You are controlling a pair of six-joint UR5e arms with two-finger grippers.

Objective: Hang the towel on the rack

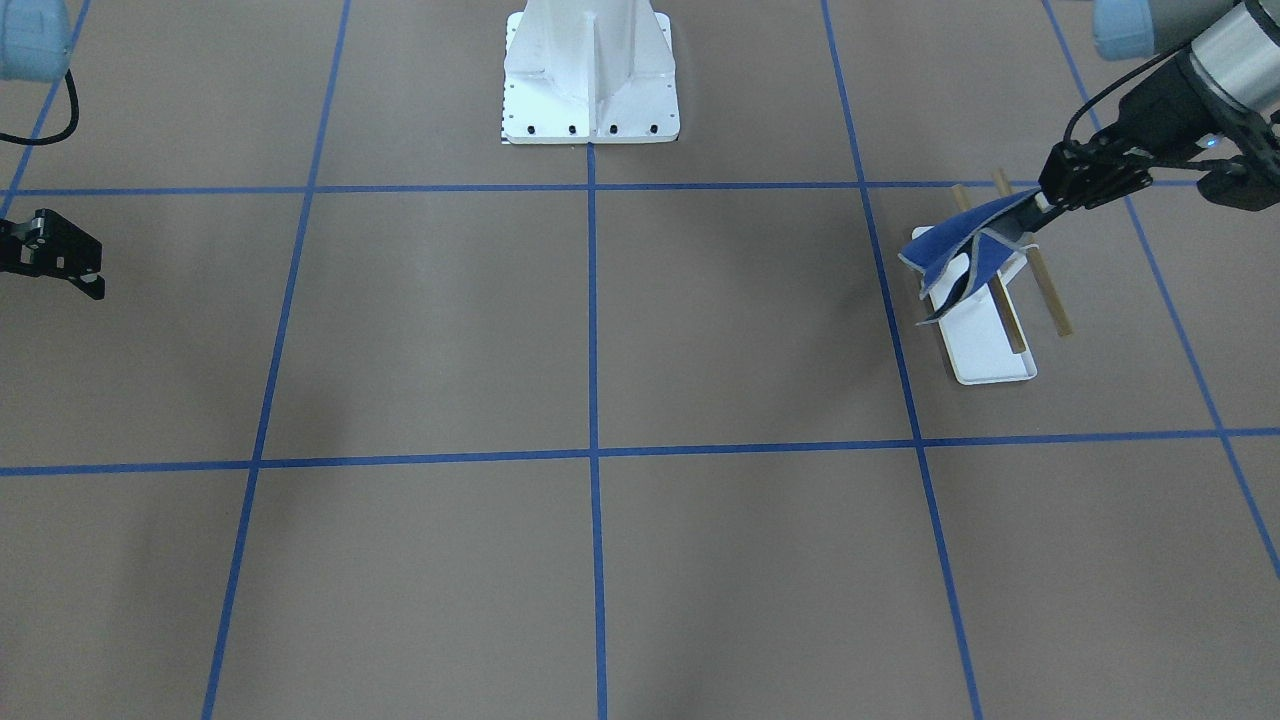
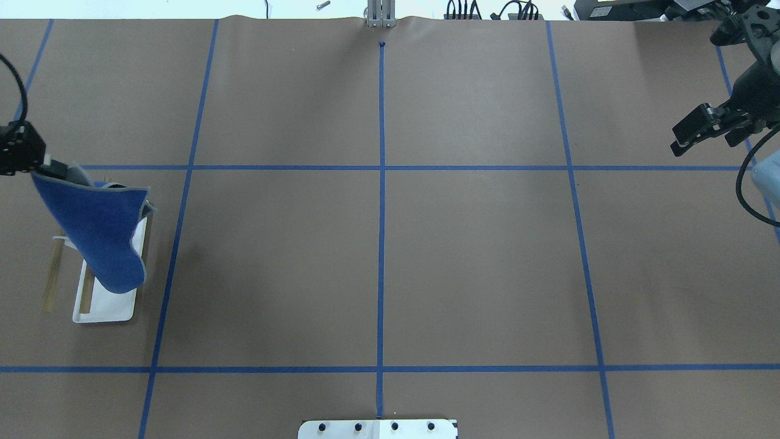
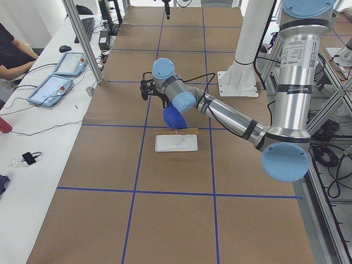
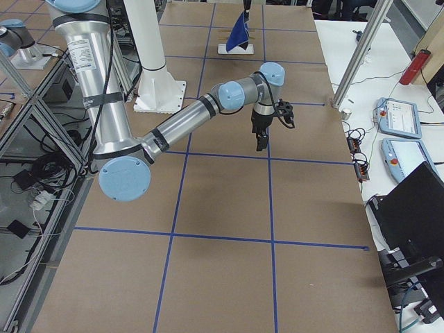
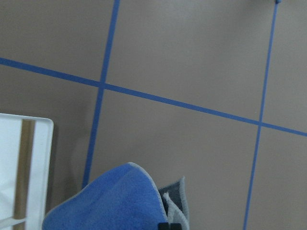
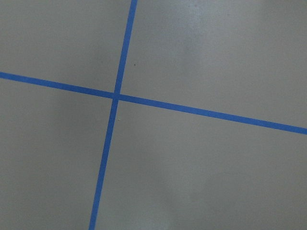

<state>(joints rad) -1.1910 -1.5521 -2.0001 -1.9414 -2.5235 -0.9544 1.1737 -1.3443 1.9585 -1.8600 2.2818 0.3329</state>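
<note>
My left gripper (image 1: 1036, 208) is shut on one corner of the towel (image 1: 958, 252), which hangs from it blue face out with some grey showing. In the overhead view the towel (image 2: 97, 225) hangs over the far part of the rack (image 2: 108, 306). The rack has a white tray base (image 1: 988, 352) and two tan rods (image 1: 1050, 292). I cannot tell whether the cloth touches the rods. The left wrist view shows the towel's (image 5: 110, 201) edge and the tray corner (image 5: 41, 158). My right gripper (image 2: 674, 140) is open and empty, far off at the other end of the table (image 1: 98, 277).
The white robot pedestal (image 1: 590, 80) stands at the middle of the table's robot side. Blue tape lines (image 2: 381, 213) divide the brown table into squares. An operator and tablets (image 3: 55, 88) sit at a side desk beyond the table.
</note>
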